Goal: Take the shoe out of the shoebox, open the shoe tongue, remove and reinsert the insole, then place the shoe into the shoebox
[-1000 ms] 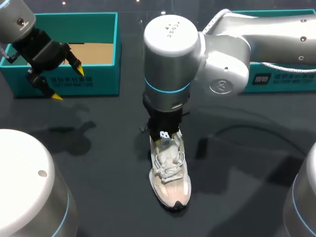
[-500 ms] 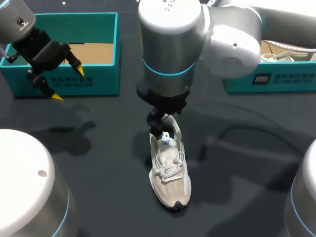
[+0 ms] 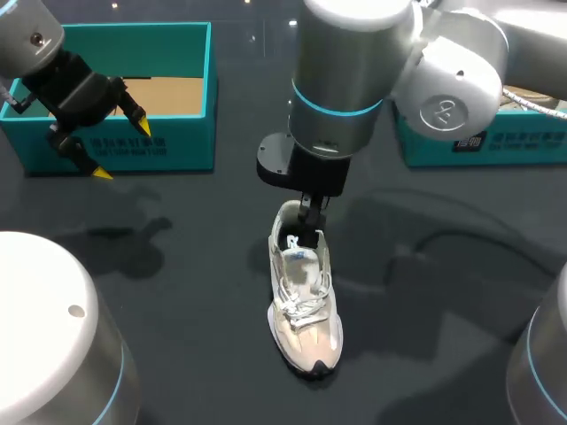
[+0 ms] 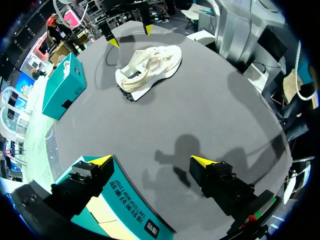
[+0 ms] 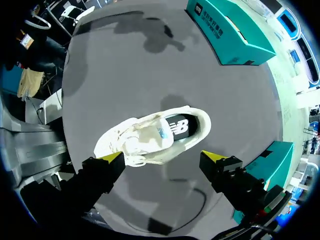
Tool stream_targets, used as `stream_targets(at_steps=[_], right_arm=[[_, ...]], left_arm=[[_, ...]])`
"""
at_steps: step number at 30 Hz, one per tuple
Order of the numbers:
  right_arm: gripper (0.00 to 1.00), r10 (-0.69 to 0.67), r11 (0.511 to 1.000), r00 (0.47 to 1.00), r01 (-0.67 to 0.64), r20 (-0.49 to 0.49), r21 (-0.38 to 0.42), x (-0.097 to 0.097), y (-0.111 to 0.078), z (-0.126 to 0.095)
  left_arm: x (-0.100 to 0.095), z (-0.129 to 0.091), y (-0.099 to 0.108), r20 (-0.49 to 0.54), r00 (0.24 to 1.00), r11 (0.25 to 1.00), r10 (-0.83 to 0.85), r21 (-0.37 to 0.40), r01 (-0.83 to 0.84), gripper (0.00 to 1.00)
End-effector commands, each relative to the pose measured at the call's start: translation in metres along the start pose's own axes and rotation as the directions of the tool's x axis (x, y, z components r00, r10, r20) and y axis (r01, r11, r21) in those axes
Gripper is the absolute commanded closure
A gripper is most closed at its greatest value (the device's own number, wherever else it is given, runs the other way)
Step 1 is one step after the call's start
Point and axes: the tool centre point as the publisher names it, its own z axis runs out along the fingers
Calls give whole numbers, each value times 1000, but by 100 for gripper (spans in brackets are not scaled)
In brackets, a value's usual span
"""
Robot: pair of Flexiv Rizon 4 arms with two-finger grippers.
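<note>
Nearest to us, the shoe [image 3: 304,305] stands on its sole in the middle of the dark counter [image 3: 177,292], with the toe toward us and the heel away. It is a pale cream shoe with white laces.

Our right gripper [image 3: 309,221] hangs just over the heel opening of the shoe. Its fingers are spread wide and they hold nothing. In the right wrist view the shoe [image 5: 145,137] lies ahead of the right gripper [image 5: 162,158], crosswise to the fingers, and its length is more than the gap between the two yellow tips. We see no contact with either finger. In the same view the dark insole [image 5: 178,126] shows inside the heel opening, behind the tongue [image 5: 159,131]. From the left wrist view the yellow tips also stand a little above the shoe [image 4: 147,65], apart from it.

Farther away, at our left, the left gripper [image 3: 122,150] hovers over the front wall of the left box [image 3: 177,146], well apart from the shoe. Its fingers are open too, and empty. This teal box is open on top and its brown floor shows.

At the far right, the right box [image 3: 523,146] stands partly hidden behind our right arm.
</note>
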Motion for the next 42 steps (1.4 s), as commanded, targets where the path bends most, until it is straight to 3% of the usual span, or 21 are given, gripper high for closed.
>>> stream_targets(at_steps=[1,10,19,21,31,42], right_arm=[[0,-104,995,994,104,-21,8,-12,9,10],[0,-256,966,966,256,13,23,-36,22,20],[0,-256,966,966,256,13,23,-36,22,20],[0,-291,956,956,292,-17,38,-43,28,28],[0,-359,933,933,358,19,34,-71,33,40],[0,-337,941,941,337,-4,34,-80,37,65]], left_arm=[[1,0,0,-1,1000,1000,1,-3,-1,0],[1,0,0,-1,1000,1000,1,-3,-1,0],[1,0,0,-1,1000,1000,1,-3,-1,0],[1,0,0,-1,1000,1000,1,-3,-1,0],[1,0,0,-1,1000,1000,1,-3,-1,0],[1,0,0,-1,1000,1000,1,-3,-1,0]])
